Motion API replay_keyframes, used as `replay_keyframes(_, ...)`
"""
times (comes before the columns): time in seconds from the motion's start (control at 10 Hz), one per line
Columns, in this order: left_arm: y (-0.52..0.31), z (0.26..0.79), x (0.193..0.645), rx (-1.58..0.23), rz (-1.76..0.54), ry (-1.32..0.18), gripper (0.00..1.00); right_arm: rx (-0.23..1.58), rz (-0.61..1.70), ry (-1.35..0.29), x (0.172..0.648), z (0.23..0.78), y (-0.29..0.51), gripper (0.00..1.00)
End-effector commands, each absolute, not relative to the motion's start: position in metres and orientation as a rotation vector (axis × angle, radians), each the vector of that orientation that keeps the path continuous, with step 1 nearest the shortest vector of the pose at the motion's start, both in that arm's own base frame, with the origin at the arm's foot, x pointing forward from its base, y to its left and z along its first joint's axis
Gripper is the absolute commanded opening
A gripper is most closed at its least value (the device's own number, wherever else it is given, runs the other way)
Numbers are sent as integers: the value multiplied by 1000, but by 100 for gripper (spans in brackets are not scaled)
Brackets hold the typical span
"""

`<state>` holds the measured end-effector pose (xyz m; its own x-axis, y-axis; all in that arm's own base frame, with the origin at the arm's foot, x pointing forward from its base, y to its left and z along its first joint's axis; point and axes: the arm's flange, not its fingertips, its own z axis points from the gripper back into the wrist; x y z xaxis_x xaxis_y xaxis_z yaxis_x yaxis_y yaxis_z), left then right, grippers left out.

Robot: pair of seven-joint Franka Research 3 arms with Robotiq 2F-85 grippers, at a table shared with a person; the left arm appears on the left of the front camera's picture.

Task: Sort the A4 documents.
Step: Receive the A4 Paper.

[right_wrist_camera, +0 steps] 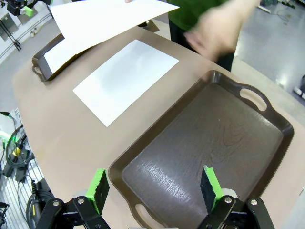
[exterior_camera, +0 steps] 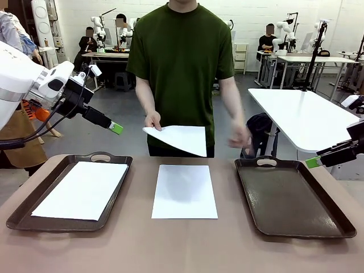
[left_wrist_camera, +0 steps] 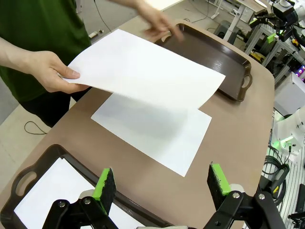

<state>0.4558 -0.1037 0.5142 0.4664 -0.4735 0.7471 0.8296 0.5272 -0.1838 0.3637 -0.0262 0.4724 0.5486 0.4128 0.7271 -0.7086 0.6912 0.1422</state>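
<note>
Front view, sheet positions logged: three A4 documents are counted. The held sheet [exterior_camera: 179, 140] is carried above the far middle of the table [exterior_camera: 182, 250]; it is pinched at one corner by the person's holding hand [exterior_camera: 152, 120] and tilted, with the free end sagging. The flat sheet [exterior_camera: 185, 191] lies directly on the table in the middle, between the trays and touching neither. The trayed sheet [exterior_camera: 81, 190] lies inside the left tray [exterior_camera: 57, 225]. The person's free hand [exterior_camera: 239, 136] is blurred and raised near the far rim of the right tray [exterior_camera: 293, 199]; its purpose cannot be told.

Left gripper [left_wrist_camera: 162, 183]: fingers spread apart, nothing between them; raised at the left, aimed toward the middle. Right gripper [right_wrist_camera: 152, 183]: likewise spread and empty; raised over the right tray.

Risks, as judged:
- The one-corner pinch leaves the held sheet limp; it could slip, or fold if taken far from the held corner.
- No edge of the flat sheet is lifted off the table; pads closed on it would probably crease it or push it along.
- The person's holding hand is over the middle; contact is possible if an arm is brought in there.

Containers: the left tray is dark brown and holds one sheet, slightly askew within the rim; nothing is held in the right tray, and its grained floor is bare.
</note>
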Motion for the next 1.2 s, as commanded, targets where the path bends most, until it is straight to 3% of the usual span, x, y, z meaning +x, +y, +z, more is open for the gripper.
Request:
replay_keyframes(0.0, -104, 515, 455, -586, -862, -696, 100, 478, 700, -743, 369, 470, -26, 100)
replay_keyframes(1.1, -104, 515, 455, -586, -862, -696, 100, 478, 700, -743, 369, 470, -26, 100)
